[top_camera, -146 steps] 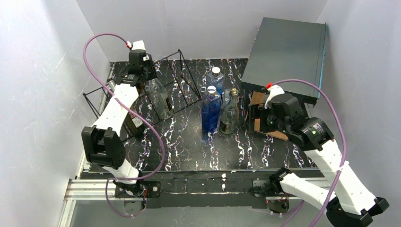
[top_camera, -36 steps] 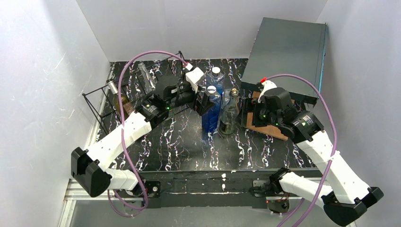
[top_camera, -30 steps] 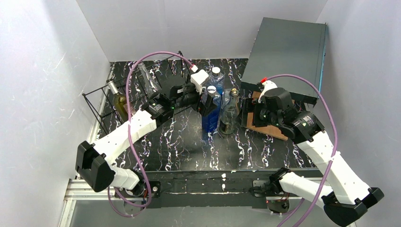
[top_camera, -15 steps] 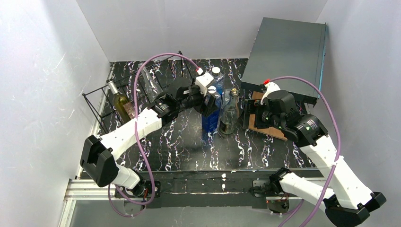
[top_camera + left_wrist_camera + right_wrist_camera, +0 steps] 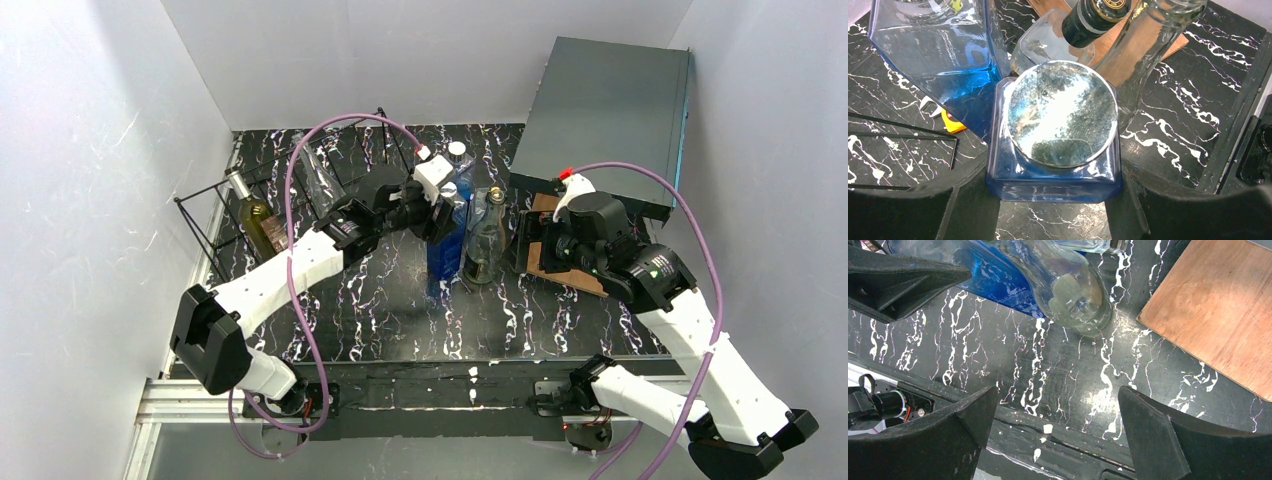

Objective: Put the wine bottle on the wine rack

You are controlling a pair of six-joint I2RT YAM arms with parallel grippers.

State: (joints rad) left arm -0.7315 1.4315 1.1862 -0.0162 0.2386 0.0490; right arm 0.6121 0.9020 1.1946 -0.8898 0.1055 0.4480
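Observation:
A blue square wine bottle (image 5: pixel 445 240) with a silver cap (image 5: pixel 1063 117) stands mid-table. My left gripper (image 5: pixel 435 212) has come at it from the left. In the left wrist view its fingers (image 5: pixel 965 205) press both sides of the bottle's shoulder (image 5: pixel 1055 187), so my left gripper (image 5: pixel 1055 200) is shut on it. The black wire wine rack (image 5: pixel 179 201) stands at the far left. It holds a clear bottle (image 5: pixel 313 175) and an olive bottle (image 5: pixel 255 215). My right gripper (image 5: pixel 522 245) hangs open and empty right of the bottles, with only table between its fingers (image 5: pixel 1168 440).
A second blue bottle (image 5: pixel 943 50) stands behind the gripped one. A clear bottle (image 5: pixel 485 240) with a dark cap (image 5: pixel 1093 17) stands right beside it. A wooden board (image 5: pixel 1218 315) lies under the right arm. A dark grey box (image 5: pixel 605 110) fills the back right corner.
My left arm swung from the rack to the blue bottle and its jaws closed in on the bottle's sides. The right arm barely moved and stayed open.

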